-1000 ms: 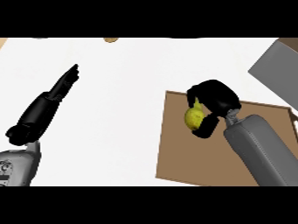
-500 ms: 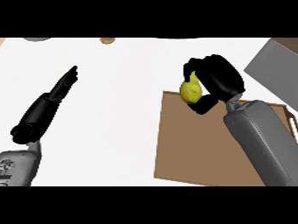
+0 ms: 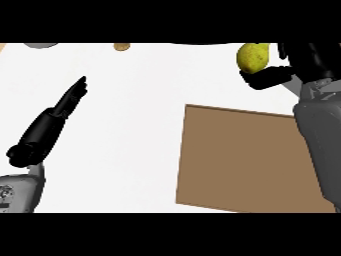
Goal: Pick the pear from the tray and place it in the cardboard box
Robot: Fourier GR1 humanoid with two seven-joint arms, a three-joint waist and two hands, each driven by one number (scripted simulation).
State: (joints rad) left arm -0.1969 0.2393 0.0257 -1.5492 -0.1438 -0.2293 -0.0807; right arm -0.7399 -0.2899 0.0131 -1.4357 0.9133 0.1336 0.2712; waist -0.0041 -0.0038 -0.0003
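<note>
Counter: white top (image 3: pixel 136 115), with a wood-coloured strip showing at its far left corner.
Right hand: black right hand (image 3: pixel 309 62), at the view's upper right, fingers and thumb curled round the fruit.
Pear: yellow-green rounded pear (image 3: pixel 253 56), held in that hand on its inner side, lifted clear of the counter.
Forearm: grey right forearm (image 3: pixel 328 145), running down from the hand to the lower edge.
Tray: flat brown rectangular tray (image 3: pixel 239 160), below the hand, beside the forearm, nothing lying on its visible part.
Left hand: black left hand (image 3: pixel 51 120), well apart at the left, fingers straight, resting.
Far edge: small brown round thing (image 3: pixel 121 47) and a grey piece (image 3: pixel 40 45), both cut off.
</note>
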